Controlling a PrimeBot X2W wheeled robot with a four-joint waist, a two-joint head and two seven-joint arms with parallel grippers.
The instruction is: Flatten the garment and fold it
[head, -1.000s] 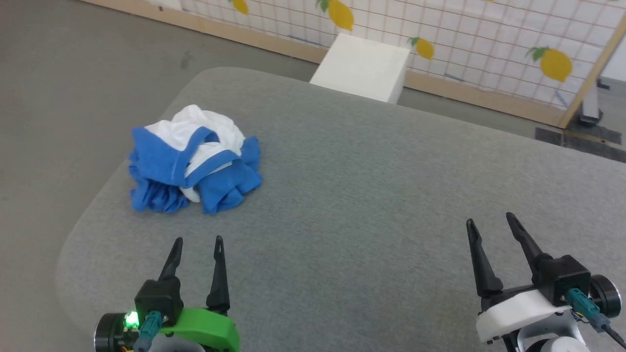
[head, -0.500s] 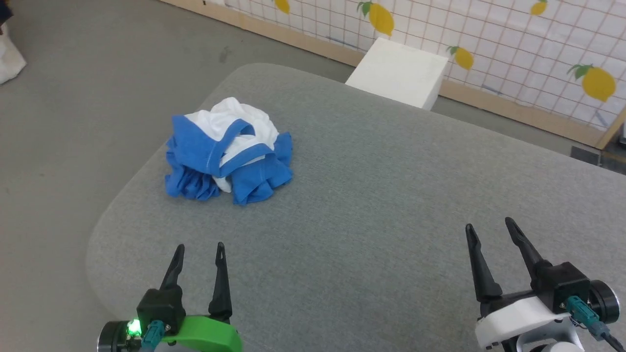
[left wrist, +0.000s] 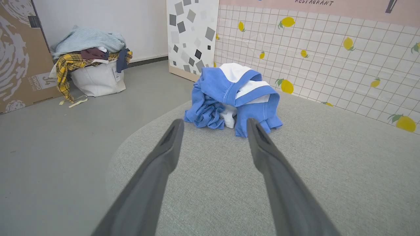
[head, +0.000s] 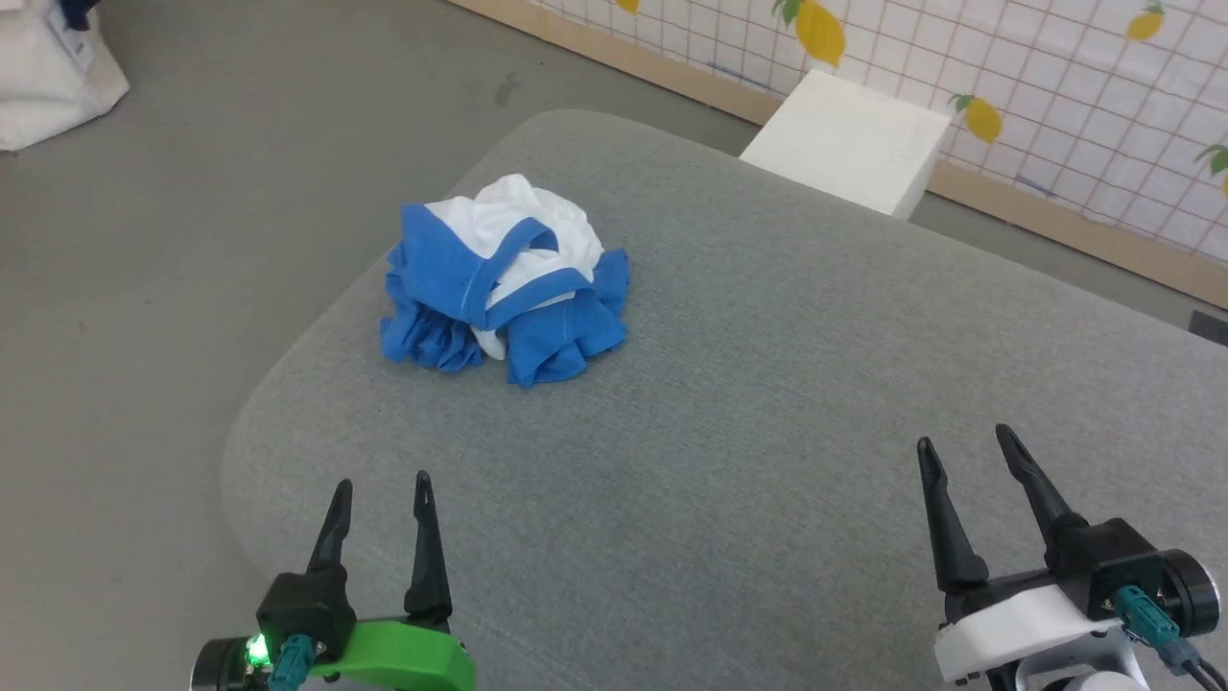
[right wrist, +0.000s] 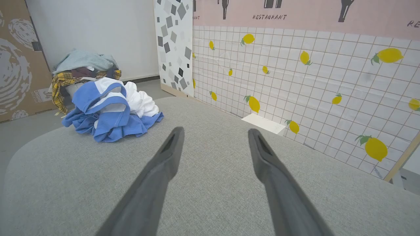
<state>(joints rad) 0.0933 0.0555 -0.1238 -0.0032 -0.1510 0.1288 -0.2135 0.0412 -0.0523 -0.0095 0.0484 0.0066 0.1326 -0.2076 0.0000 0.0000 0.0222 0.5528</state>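
Note:
The garment (head: 504,278) lies crumpled in a blue-and-white heap near the far left corner of the grey padded table (head: 767,384). Blue sleeves and neckline trim wrap over the white body; the chest print is hidden in the folds. My left gripper (head: 381,486) hovers open over the table's near left edge, well short of the heap, which sits straight ahead of it as the garment (left wrist: 233,98). My right gripper (head: 961,438) is open at the near right, far from the garment (right wrist: 108,108). Both hold nothing.
A white box (head: 849,139) stands on the floor beyond the table's far edge, before a lemon-print tiled screen (head: 1055,77). A white laundry basket (left wrist: 96,78) heaped with clothes sits on the floor to the left, beside a cardboard panel (left wrist: 16,55).
The head camera has turned left, so the table and garment shift right in the picture. The garment keeps its place; both open grippers have shifted a little.

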